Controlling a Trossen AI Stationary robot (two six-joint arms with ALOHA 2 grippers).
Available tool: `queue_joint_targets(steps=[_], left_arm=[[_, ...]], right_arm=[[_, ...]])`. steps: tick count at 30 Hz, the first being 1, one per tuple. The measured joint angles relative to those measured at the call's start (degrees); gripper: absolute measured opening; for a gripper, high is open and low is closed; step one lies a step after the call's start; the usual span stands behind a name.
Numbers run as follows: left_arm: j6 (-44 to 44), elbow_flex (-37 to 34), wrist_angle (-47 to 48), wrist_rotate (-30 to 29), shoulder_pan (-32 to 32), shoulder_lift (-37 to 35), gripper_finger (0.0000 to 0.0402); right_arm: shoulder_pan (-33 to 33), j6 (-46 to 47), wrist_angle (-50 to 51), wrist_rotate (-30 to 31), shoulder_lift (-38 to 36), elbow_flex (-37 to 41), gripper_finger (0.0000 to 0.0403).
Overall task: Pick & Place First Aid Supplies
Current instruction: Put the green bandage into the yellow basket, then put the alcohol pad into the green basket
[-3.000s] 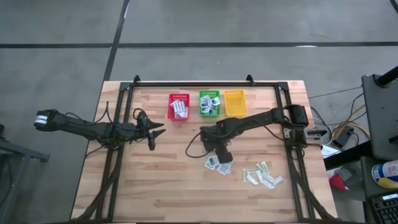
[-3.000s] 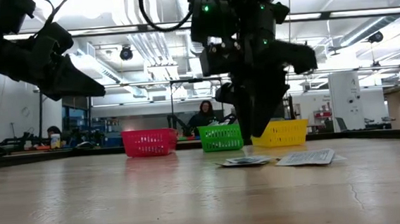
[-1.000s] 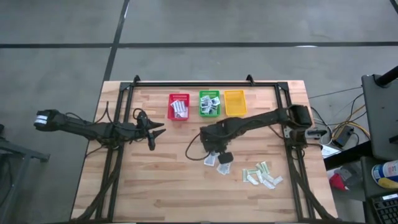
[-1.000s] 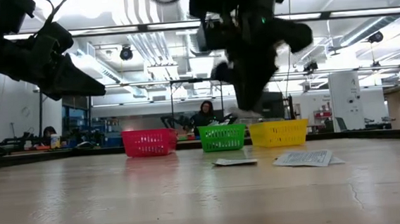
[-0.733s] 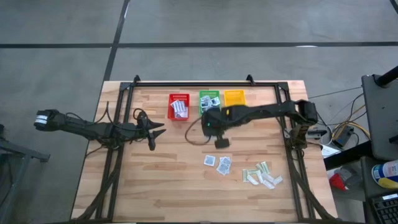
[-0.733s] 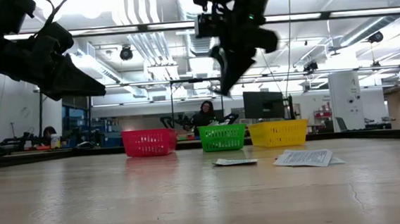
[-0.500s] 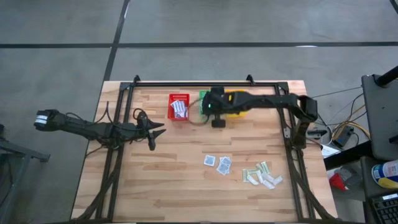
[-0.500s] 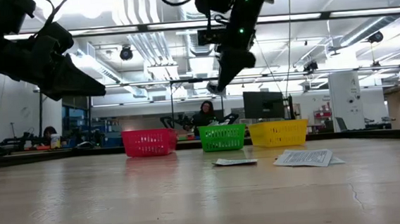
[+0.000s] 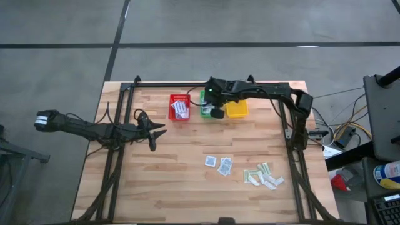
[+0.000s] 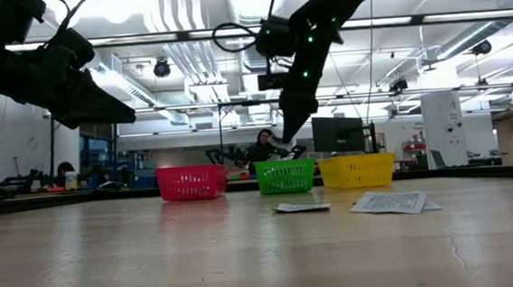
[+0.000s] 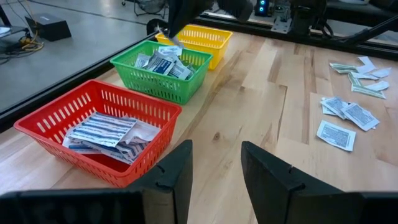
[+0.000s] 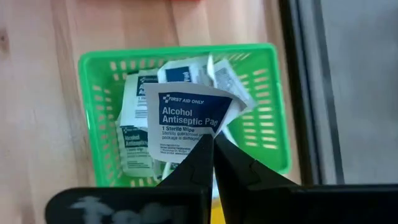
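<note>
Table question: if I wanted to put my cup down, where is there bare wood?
Bare wood lies between the left gripper and the square packets, and along the near edge. Crowded: the baskets in the far row and the strip packets near right.

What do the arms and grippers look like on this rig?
Two slim dark, near-black jointed arms. The left gripper has two flat, matte black fingers. The right gripper has tapered black fingers; a black cable loops by its wrist, where small green lights glow. A white striped marking sits at the left arm's base.

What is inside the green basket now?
The green basket holds several square white-blue packets. The shut right pincer holds an alcohol pad above them, covering part of the pile.
</note>
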State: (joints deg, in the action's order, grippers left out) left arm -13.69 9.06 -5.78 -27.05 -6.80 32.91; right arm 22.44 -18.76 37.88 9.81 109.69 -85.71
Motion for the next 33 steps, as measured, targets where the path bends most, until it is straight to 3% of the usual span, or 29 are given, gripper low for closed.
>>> queue_joint_targets(steps=[14, 27, 33], left_arm=[[-0.2, 0.0, -0.1, 0.0, 0.0, 0.0, 0.0133], [0.0, 0.0, -0.1, 0.0, 0.0, 0.0, 0.0133], [0.0, 0.0, -0.2, 0.0, 0.0, 0.0, 0.0133]], right_arm=[[0.4, -1.9, -0.4, 0.2, 5.6, -1.8, 0.0015], [1.1, -1.2, 1.0, 0.2, 5.5, -2.4, 0.0151], [0.9, -2.2, 5.5, 1.0, 5.1, -7.2, 0.0181]])
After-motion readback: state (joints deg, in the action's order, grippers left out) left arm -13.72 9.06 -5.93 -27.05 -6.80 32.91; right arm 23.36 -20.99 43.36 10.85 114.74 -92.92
